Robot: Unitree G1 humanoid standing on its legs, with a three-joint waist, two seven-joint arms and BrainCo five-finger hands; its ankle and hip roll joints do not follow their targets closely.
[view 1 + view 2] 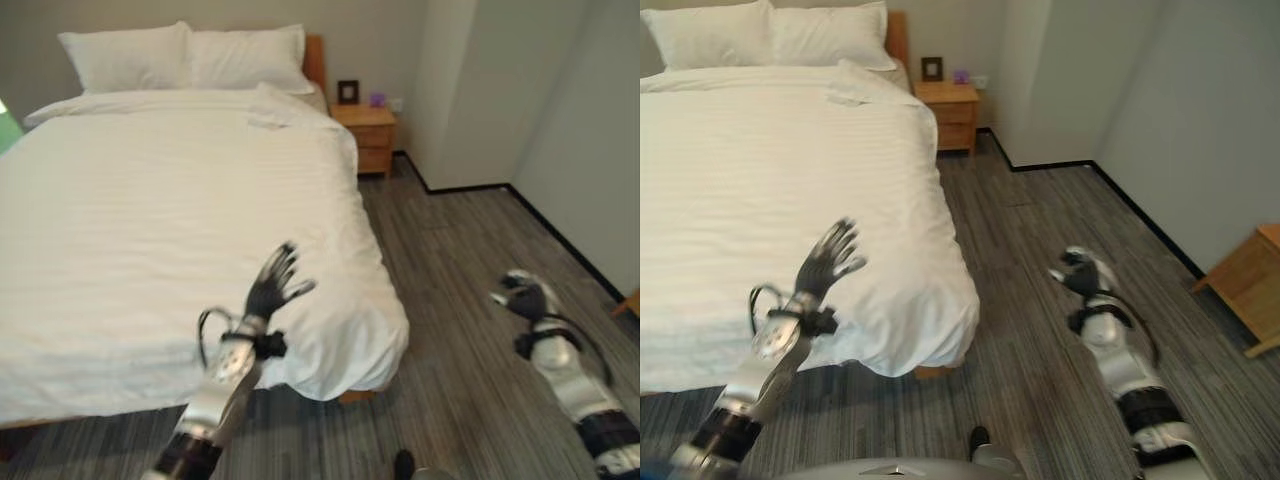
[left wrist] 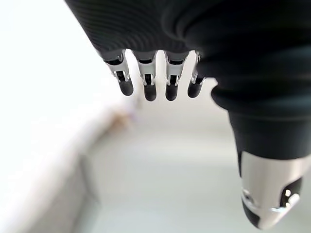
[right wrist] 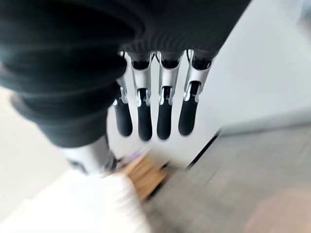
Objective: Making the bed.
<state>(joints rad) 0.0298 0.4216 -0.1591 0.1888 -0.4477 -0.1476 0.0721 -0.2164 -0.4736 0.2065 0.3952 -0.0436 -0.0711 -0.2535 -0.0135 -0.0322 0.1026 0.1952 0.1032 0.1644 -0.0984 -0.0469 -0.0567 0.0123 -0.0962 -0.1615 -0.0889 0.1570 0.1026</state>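
Note:
A bed with a white striped duvet (image 1: 170, 210) fills the left of the eye views, two white pillows (image 1: 180, 58) at its head. The duvet's near right corner (image 1: 350, 340) hangs over the bed's edge. My left hand (image 1: 273, 285) is raised above that corner, fingers (image 2: 148, 85) spread straight, holding nothing. My right hand (image 1: 525, 296) hovers over the grey floor to the right of the bed, fingers (image 3: 163, 114) half curled and empty.
A wooden nightstand (image 1: 368, 135) stands by the bed's head at the wall, with a small dark frame (image 1: 347, 92) on it. Striped grey carpet (image 1: 460, 270) runs along the bed's right side. Another wooden piece of furniture (image 1: 1245, 280) sits at the far right.

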